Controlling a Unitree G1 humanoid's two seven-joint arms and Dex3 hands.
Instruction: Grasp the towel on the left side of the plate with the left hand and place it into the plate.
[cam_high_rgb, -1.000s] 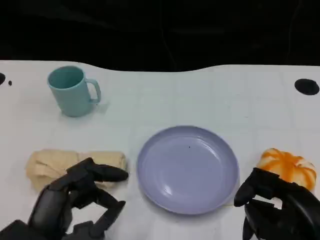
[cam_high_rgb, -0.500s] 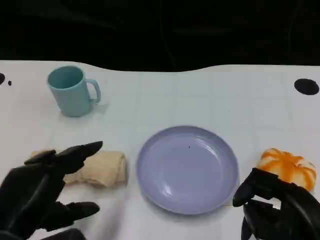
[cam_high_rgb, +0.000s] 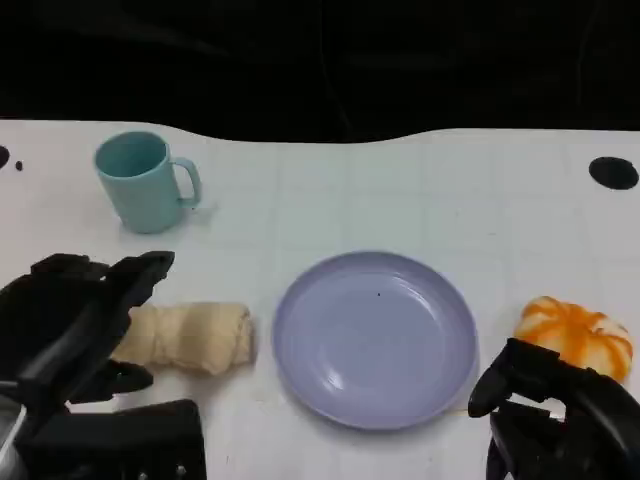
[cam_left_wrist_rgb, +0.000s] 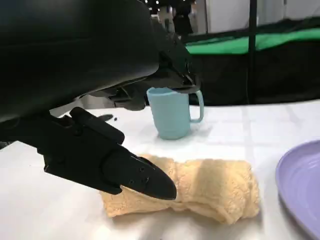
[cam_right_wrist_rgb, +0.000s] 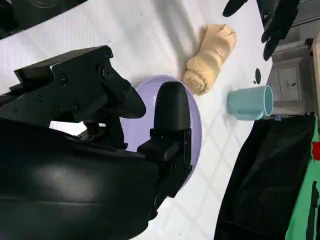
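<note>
The left hand's fingers are spread apart and hold nothing; in the left wrist view one dark fingertip hangs low over the near end of the rolled towel, and whether it touches the cloth cannot be told. The left hand sits over the roll's outer end, by the table's near left edge. The beige towel lies flat on the white table, just beside the lavender plate but apart from its rim. The plate holds nothing.

The risk I see is a partial grasp: the hand covers only the outer end of the roll, so a closing grip might catch one layer and let the rest unroll, drag, or snag on the plate's rim.

The right hand rests at the near right corner, fingers curled in on nothing, next to an orange-and-white pumpkin-like object. A teal mug stands well behind the towel, toward the far left.
</note>
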